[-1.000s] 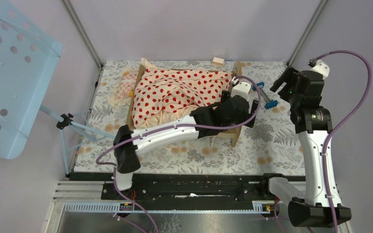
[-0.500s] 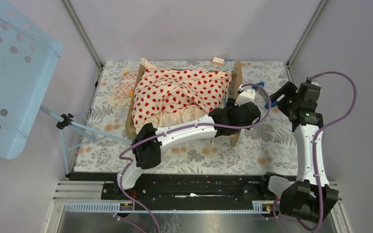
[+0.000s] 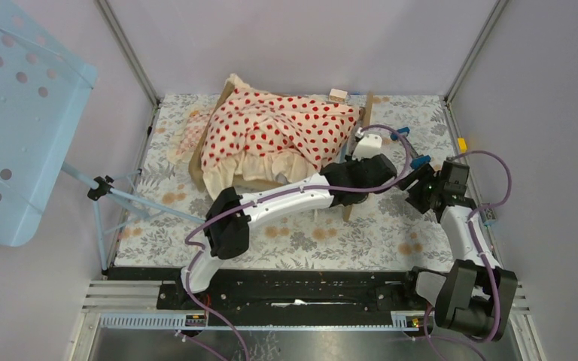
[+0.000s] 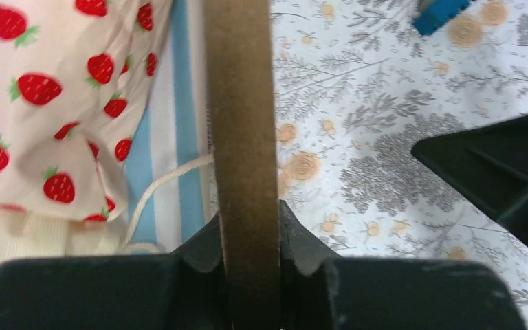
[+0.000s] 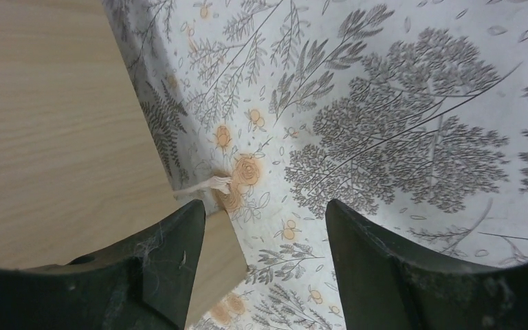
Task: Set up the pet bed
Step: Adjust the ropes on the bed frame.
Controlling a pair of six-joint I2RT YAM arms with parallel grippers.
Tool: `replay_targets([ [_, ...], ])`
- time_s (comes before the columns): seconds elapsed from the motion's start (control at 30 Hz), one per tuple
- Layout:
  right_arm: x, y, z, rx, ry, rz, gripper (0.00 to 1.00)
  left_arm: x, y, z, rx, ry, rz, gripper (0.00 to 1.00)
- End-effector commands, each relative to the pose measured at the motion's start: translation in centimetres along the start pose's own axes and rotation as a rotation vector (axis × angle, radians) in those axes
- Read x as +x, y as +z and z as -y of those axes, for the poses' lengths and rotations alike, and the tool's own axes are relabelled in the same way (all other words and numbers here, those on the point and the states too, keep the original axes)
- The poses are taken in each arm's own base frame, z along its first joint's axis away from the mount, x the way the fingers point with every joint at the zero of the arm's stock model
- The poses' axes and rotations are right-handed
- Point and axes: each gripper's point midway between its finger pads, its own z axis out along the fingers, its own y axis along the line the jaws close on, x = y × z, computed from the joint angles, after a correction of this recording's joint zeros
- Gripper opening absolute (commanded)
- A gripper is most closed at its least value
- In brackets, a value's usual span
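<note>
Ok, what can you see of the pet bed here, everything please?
The pet bed is a small light-wood frame with upright end boards, on the floral table cover. Its blue-and-white striped mattress lies inside, mostly hidden under a rumpled cream blanket with red print. The left gripper is shut on the edge of one end board. The right gripper is open beside a wooden foot of the frame, not gripping it.
</note>
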Motion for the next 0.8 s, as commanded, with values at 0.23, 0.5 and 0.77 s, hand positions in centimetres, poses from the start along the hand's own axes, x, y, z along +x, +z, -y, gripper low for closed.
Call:
replay_targets([
  [0.23,3.9,2.7,-3.3,-0.293,0.058,-0.165,0.65,-11.4,-3.7,-0.9,0.107,0.014,0.181,0.0],
  [0.5,5.9,4.1,-5.0,-0.297,-0.057,-0.135,0.63,-13.0,-4.5,-1.8,0.119,0.003,0.201,0.0],
  [0.77,7.0,6.2,-5.6,-0.352,-0.004,-0.18,0.58,-15.1,-7.0,-1.9,0.163,-0.009,0.24,0.0],
])
